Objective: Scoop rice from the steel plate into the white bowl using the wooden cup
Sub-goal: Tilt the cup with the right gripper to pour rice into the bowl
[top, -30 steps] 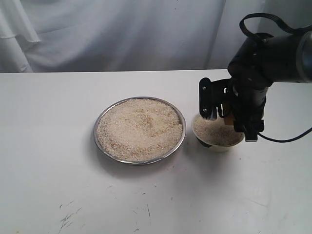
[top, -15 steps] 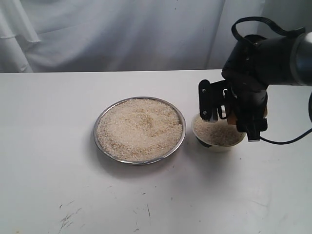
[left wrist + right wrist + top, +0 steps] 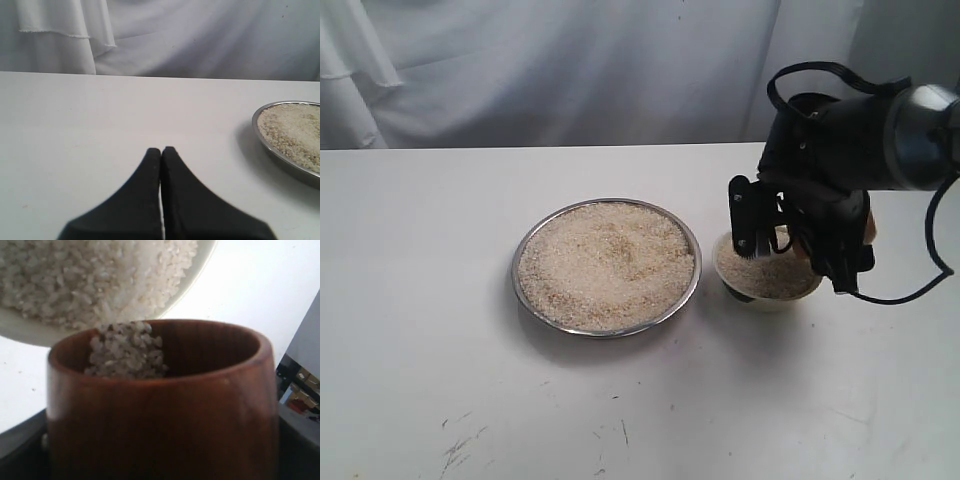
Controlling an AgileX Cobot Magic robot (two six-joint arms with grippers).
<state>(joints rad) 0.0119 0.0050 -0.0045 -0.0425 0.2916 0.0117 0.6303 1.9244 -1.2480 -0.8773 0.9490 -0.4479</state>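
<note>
Your right tool [image 3: 790, 245] is clamped on the small reddish-brown wooden cup [image 3: 160, 410]. It holds the cup tipped just above the small round white bowl [image 3: 767, 290], with a clump of off-white rice grains [image 3: 127, 351] at the cup's lip. The bowl, itself holding rice, stands on the white counter [image 3: 420, 350] just beside the wide, shiny steel plate [image 3: 517, 285], which is heaped with rice. Your left tool [image 3: 161, 152] has its tips pressed together on nothing, well away from the plate.

One plate [image 3: 608, 332], one bowl [image 3: 763, 299] (one cup [image 3: 160, 425])
</note>
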